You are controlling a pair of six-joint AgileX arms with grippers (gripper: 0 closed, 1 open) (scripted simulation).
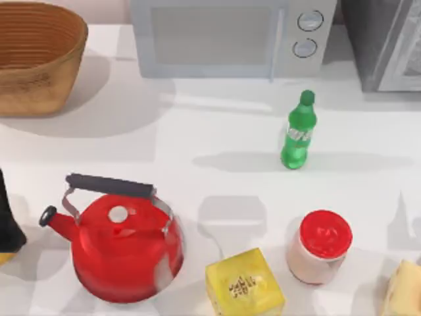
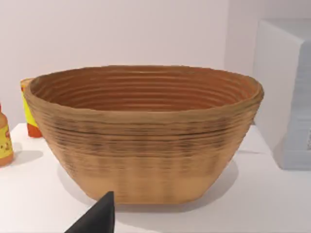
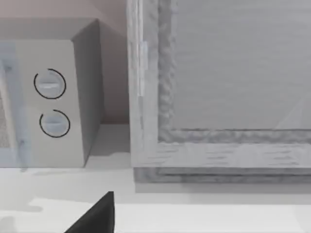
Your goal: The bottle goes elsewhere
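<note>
Top view — bottle [image 1: 298, 131] upright, microwave [image 1: 230, 36] behind, red-lidded jar [image 1: 320, 247] near, tools' state perhaps hidden.

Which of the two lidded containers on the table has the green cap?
The slim green bottle standing before the microwave; the squat pinkish jar has a red lid.

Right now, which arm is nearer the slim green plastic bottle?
Right, probably. The right tool faces the grey box right of the microwave, which stands just behind the slim green plastic bottle; the left tool faces the woven brown basket at the table's far left.
</note>
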